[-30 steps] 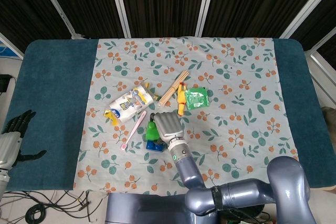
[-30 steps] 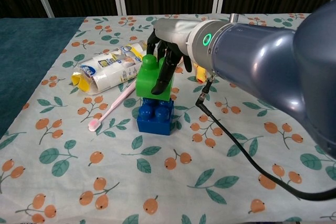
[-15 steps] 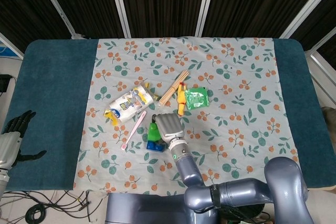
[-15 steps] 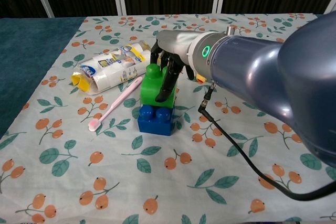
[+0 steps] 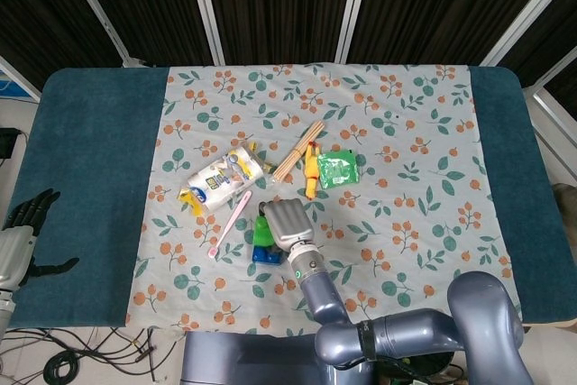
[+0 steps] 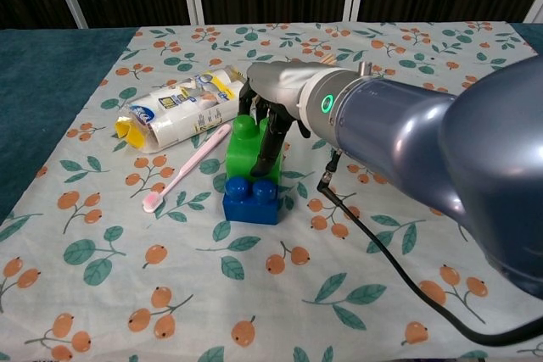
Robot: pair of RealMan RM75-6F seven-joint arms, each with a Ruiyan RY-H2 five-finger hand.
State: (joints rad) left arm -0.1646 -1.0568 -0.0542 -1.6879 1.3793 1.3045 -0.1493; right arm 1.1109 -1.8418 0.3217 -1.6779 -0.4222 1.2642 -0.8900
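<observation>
The right hand (image 6: pixel 273 112) is clamped on the green building block (image 6: pixel 249 148), fingers wrapped down over its top and its near face. That block sits directly on the blue building block (image 6: pixel 252 199), the two stacked upright, and the blue one rests flat on the fruit-print tablecloth (image 6: pixel 356 294). So the stack's long axis runs straight up from the cloth, and the hand comes onto it from above and from the robot's right side (the forearm fills most of the right half of the chest view).

In the head view the same hand (image 5: pixel 284 221) covers most of the green block (image 5: pixel 260 228), with the blue block (image 5: pixel 263 254) showing just at its near edge.

The left hand (image 5: pixel 25 223) is well apart from all this, resting by the left edge of the teal table cover (image 5: pixel 90 160) with fingers spread and nothing in them; the right hand is by far the nearer to the stack.

Just beside the stack, to its left, lies a pink toothbrush (image 6: pixel 185 168), not touching it. Beyond that lies a white snack packet (image 6: pixel 181 113). Behind the hand, the head view shows a bundle of wooden sticks (image 5: pixel 297 151), a yellow rubber chicken (image 5: pixel 311 170) and a green packet (image 5: pixel 339 169).
</observation>
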